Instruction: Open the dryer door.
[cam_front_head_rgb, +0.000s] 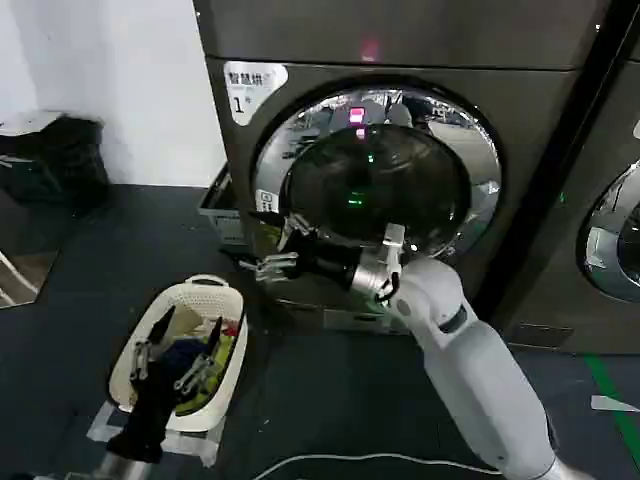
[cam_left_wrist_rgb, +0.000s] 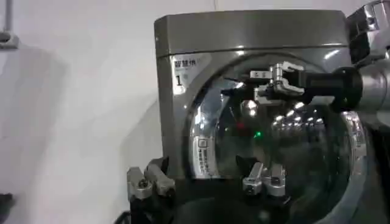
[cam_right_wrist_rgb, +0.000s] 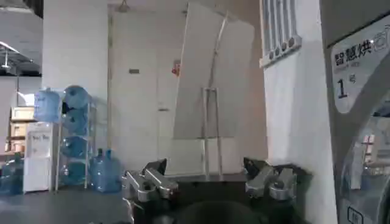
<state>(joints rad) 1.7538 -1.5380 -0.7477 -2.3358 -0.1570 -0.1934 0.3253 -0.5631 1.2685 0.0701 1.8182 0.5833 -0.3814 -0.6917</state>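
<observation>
From the head camera I count two machines: the dryer marked with the white "1" label (cam_front_head_rgb: 243, 88) straight ahead, and one neighbouring machine (cam_front_head_rgb: 610, 235) at the right edge with a partly seen chrome-ringed door. The dryer door (cam_front_head_rgb: 375, 170) sits in the front of the labelled machine, its chrome ring around dark domed glass, and it looks flush with the front panel, so I read it as not opened. My right hand (cam_front_head_rgb: 275, 250) is stretched across in front of the door's lower left rim, near the small sticker there; its two fingers are spread apart with nothing between them, and I cannot tell whether they touch the ring. In the left wrist view that same right hand (cam_left_wrist_rgb: 271, 82) shows against the upper part of the glass, fingers parted. My left hand (cam_front_head_rgb: 178, 352) hangs low above one white laundry basket (cam_front_head_rgb: 222, 293) on the dark floor (cam_front_head_rgb: 330, 400), well apart from the door; its fingers (cam_front_head_rgb: 208, 345) are splayed wide and empty. The basket holds dark and yellow-green cloth. In the right wrist view I see the right hand's own fingers (cam_right_wrist_rgb: 146, 181) wide apart, with the edge of the dryer and its "1" label beside them, and off in the room one rack of blue water bottles (cam_right_wrist_rgb: 74, 140), about six in all.
</observation>
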